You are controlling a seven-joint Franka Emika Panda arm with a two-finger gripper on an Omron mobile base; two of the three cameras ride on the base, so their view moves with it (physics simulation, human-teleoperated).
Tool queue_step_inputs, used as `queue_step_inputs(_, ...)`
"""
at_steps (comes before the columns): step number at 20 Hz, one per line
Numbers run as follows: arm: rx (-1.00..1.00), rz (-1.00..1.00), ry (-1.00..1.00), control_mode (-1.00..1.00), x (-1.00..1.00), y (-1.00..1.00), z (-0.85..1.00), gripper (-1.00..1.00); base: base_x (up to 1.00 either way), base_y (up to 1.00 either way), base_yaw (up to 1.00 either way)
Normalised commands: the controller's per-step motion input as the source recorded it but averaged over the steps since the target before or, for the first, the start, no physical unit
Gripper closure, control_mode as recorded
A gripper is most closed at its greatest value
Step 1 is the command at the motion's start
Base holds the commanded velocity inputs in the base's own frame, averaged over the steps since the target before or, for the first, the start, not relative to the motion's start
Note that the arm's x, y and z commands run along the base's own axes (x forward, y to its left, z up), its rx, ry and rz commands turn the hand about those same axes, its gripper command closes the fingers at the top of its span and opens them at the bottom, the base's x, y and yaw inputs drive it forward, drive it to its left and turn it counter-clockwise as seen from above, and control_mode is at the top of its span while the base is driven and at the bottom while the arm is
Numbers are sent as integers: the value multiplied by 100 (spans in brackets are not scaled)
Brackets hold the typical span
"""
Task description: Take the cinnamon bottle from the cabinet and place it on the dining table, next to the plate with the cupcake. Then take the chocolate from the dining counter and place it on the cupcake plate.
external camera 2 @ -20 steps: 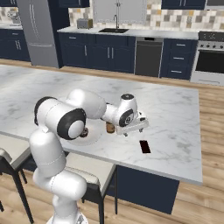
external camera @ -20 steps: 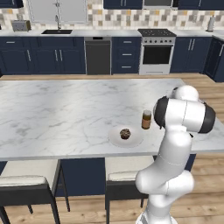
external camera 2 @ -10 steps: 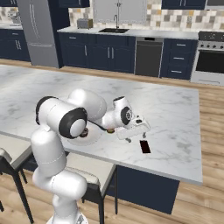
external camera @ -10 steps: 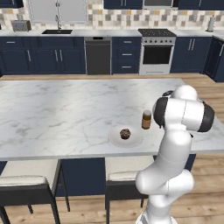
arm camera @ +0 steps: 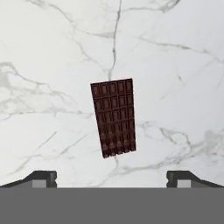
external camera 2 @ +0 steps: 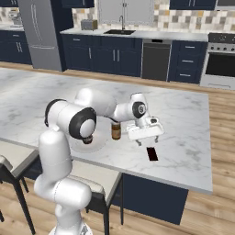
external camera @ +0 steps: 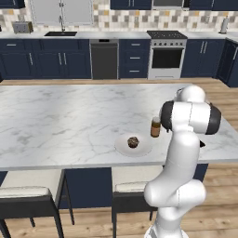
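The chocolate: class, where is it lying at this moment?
The chocolate lies flat on the marble dining table, near its front edge in the right base view, just below the open gripper and right of the cinnamon bottle.

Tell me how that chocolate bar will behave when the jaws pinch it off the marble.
The chocolate looks thin and lies flat, so a pinch may skid on the smooth dining counter. Its scored squares suggest it is stiff but could snap. It probably won't roll.
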Motion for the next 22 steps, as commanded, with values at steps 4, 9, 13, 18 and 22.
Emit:
queue_step_inputs(4, 29, 0, -3, -100, -5, -20, -1, -100, 0, 0, 0)
queue_step_inputs(9, 13, 0, -2, -100, 3, -8, -6, -100, 0, 0, 0)
queue_step_inputs(13, 0, 0, -17, -100, 0, 2, -21, -100, 0, 0, 0)
queue_step_inputs(18, 0, 0, -25, -100, 5, 1, -26, -100, 0, 0, 0)
queue_step_inputs(22, 0, 0, 5, -100, 12, 0, -15, -100, 0, 0, 0)
